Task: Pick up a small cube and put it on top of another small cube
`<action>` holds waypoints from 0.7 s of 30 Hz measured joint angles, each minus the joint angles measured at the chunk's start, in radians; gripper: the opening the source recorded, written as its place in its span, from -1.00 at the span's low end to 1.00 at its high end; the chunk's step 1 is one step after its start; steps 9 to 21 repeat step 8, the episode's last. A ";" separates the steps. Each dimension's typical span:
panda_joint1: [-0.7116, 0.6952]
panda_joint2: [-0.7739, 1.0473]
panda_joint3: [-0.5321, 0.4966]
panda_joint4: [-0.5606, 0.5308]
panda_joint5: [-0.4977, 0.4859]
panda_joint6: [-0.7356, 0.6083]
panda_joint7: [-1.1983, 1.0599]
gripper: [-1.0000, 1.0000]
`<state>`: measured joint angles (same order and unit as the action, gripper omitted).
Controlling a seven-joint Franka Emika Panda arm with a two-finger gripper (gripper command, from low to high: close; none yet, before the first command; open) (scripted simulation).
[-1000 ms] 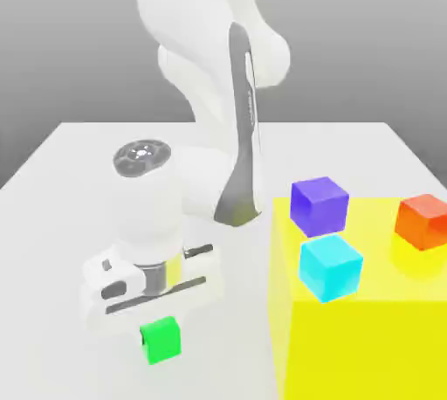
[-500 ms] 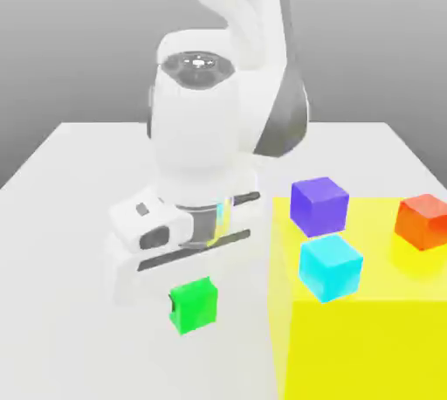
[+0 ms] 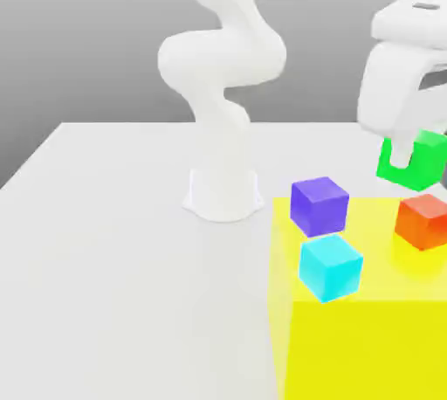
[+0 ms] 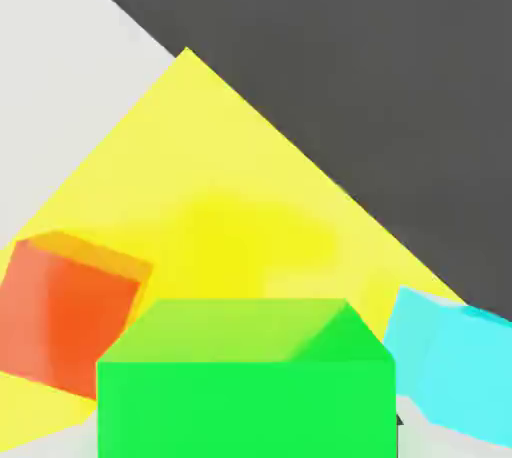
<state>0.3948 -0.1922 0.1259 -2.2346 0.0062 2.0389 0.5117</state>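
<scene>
The small bright green cube (image 3: pixel 419 162) hangs in the air at the exterior view's right, and my gripper (image 3: pixel 412 161) is shut on it. A white finger (image 3: pixel 399 152) covers part of its front face. Just below it, and apart from it, the small orange-red cube (image 3: pixel 425 220) rests on the yellow block (image 3: pixel 367 337). In the hand view the green cube (image 4: pixel 245 378) sits close up, with the orange-red cube (image 4: pixel 62 312) beside and beyond it on the yellow surface (image 4: pixel 235 231).
A purple cube (image 3: pixel 319 204) and a cyan cube (image 3: pixel 330 267) also stand on the yellow block, to the exterior view's left of the orange-red one. The cyan cube (image 4: pixel 455 371) appears in the hand view too. The arm's white base (image 3: pixel 223 193) stands on the grey table (image 3: pixel 96 250).
The gripper has carried the green cube up from the table and across to the exterior view's right, to above the orange-red cube. The other cubes have not moved.
</scene>
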 joint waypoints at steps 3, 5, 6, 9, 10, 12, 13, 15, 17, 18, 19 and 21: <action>0.008 0.029 0.007 -0.063 0.022 0.095 -0.007 -1.00; 0.009 0.056 0.009 -0.102 0.022 0.162 -0.006 1.00; 0.009 0.056 0.009 -0.102 0.023 0.162 -0.006 1.00; 0.009 0.056 0.009 -0.102 0.023 0.162 -0.006 1.00; 0.009 0.056 0.009 -0.102 0.023 0.162 -0.006 1.00; 0.009 0.056 0.009 -0.102 0.023 0.162 -0.006 1.00; 0.009 0.056 0.009 -0.102 0.023 0.162 -0.006 1.00; 0.009 0.056 0.009 -0.102 0.023 0.162 -0.006 1.00; 0.009 0.056 0.009 -0.102 0.023 0.162 -0.006 1.00; 0.009 0.056 0.009 -0.102 0.023 0.162 -0.006 1.00; 0.009 0.056 0.009 -0.102 0.023 0.162 -0.006 1.00; 0.009 0.056 0.009 -0.102 0.023 0.162 -0.006 1.00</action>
